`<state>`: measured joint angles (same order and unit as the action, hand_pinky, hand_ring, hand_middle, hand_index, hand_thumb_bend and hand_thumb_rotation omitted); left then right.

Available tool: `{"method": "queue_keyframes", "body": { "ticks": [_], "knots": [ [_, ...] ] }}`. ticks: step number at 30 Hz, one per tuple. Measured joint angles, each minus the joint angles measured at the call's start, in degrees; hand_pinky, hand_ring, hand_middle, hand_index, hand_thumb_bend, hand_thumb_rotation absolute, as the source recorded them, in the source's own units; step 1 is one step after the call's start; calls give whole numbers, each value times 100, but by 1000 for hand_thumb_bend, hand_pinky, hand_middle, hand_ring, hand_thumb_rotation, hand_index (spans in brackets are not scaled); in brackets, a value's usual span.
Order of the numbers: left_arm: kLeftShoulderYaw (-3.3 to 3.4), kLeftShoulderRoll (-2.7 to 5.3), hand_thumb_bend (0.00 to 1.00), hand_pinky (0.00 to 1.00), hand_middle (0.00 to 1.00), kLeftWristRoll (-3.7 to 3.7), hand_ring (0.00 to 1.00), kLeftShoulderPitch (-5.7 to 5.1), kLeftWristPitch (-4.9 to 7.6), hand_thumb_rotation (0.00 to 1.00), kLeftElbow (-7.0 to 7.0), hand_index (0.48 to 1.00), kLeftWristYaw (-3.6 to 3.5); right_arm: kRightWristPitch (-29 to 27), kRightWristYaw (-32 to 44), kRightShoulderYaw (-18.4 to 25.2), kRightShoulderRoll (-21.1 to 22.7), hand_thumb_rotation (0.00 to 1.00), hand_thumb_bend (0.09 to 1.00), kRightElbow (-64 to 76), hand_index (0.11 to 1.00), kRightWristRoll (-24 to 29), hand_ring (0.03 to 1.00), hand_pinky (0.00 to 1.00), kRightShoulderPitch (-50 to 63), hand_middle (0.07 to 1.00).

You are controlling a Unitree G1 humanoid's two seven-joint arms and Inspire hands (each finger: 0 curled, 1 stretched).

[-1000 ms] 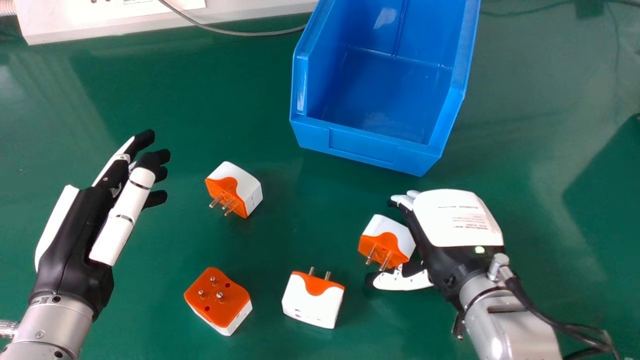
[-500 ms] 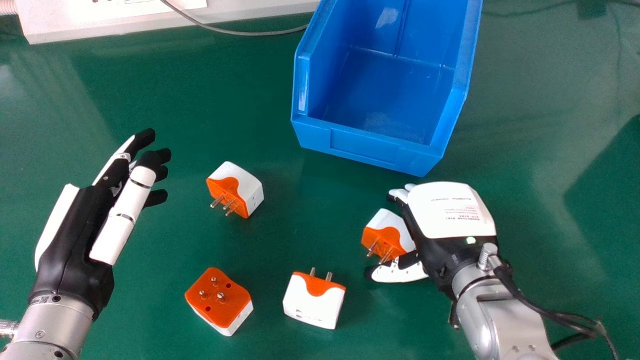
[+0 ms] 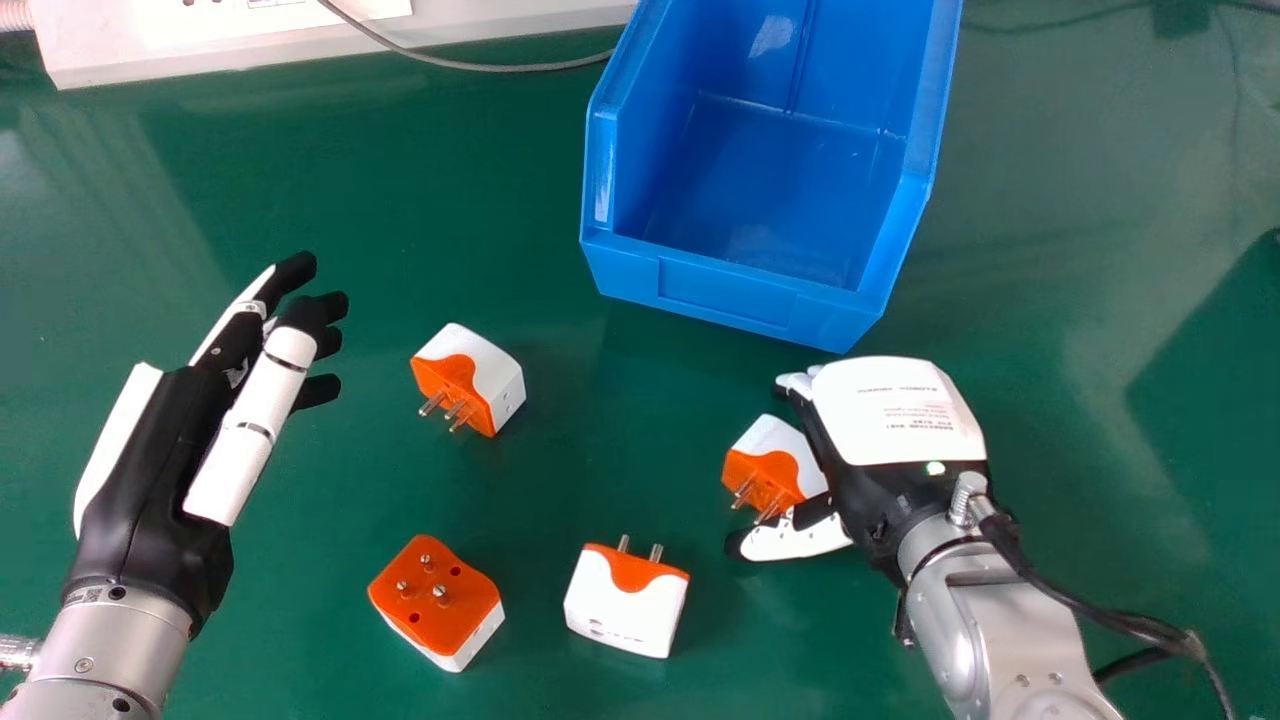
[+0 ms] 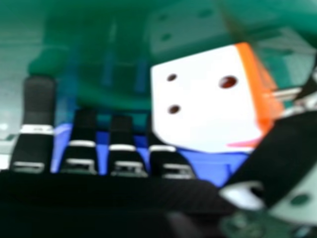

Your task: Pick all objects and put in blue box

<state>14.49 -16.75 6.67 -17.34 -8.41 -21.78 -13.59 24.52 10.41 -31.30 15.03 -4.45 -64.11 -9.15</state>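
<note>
Spreading the right hand [image 3: 900, 415] open around the right plug [image 3: 770, 465], with the thumb on the near side and the fingers toward the far side. Can't tell about firm contact. In the right hand view, can see that plug's white face with three holes near the fingers [image 4: 39, 104], and its orange side turned toward the thumb [image 4: 282, 153], prongs close by.

Can find three more plugs farther left on the green table [image 3: 1060, 280]. Can see the middle plug [image 3: 625, 605] with prongs pointing away, then the left plug [image 3: 435, 600] with orange face and prongs up. Beyond that one, can see the far plug [image 3: 475, 375], with prongs toward the near left. Counting four, all outside the box [image 3: 725, 290], with its low front wall just beyond the right hand.

Holding the left hand [image 3: 150, 450] open at the left, with fingers stretched out, a little left of the far plug. Can also see a white strip [image 3: 250, 40] at the far left, with a grey cable [image 3: 480, 67] running toward the box.
</note>
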Motion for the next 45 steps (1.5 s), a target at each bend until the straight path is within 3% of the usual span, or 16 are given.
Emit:
{"method": "queue_keyframes", "body": {
  "ticks": [2,3,4,5,7,8,10,11,19,30,45],
  "knots": [
    [-5,0,478,833,885,0,880,9,-16,883,0,922,0,0,-42,31,-3,338,573,36,756,57,772,648,38,793],
    [-5,0,478,832,884,0,879,14,-31,882,0,922,2,-2,-121,57,-16,294,560,48,702,90,639,533,74,677],
    [-6,0,478,832,884,0,879,17,-49,882,0,922,4,-4,-236,82,-55,294,560,59,702,123,639,533,106,677],
    [-7,0,478,831,884,0,879,25,-57,882,0,922,4,-6,-313,96,-91,258,550,75,657,127,526,430,114,567],
    [-12,0,478,831,884,0,879,38,-103,882,-2,922,6,-22,-400,96,-147,258,550,124,657,154,526,430,105,567],
    [-17,0,479,830,884,0,879,38,-114,882,-6,922,7,-30,-398,89,-159,228,542,129,621,165,439,351,91,486],
    [-18,0,479,830,884,-1,879,38,-166,882,-30,922,25,-45,-385,60,-156,228,542,159,621,187,439,351,96,486],
    [-20,0,479,828,884,-1,879,38,-181,881,-39,921,29,-48,-385,45,-145,182,536,160,602,184,402,318,94,470],
    [-55,-1,482,823,883,-4,876,59,-347,881,-175,920,66,-154,-400,4,-31,93,517,196,545,190,422,326,88,495],
    [-64,-6,485,817,881,-17,873,72,-390,881,-202,919,70,-387,-463,111,-69,24,501,235,503,556,442,332,147,522],
    [-63,-11,489,812,880,-104,871,90,-451,880,-207,918,69,-556,-725,268,-98,3,496,382,494,971,447,332,428,528]
  ]
}}
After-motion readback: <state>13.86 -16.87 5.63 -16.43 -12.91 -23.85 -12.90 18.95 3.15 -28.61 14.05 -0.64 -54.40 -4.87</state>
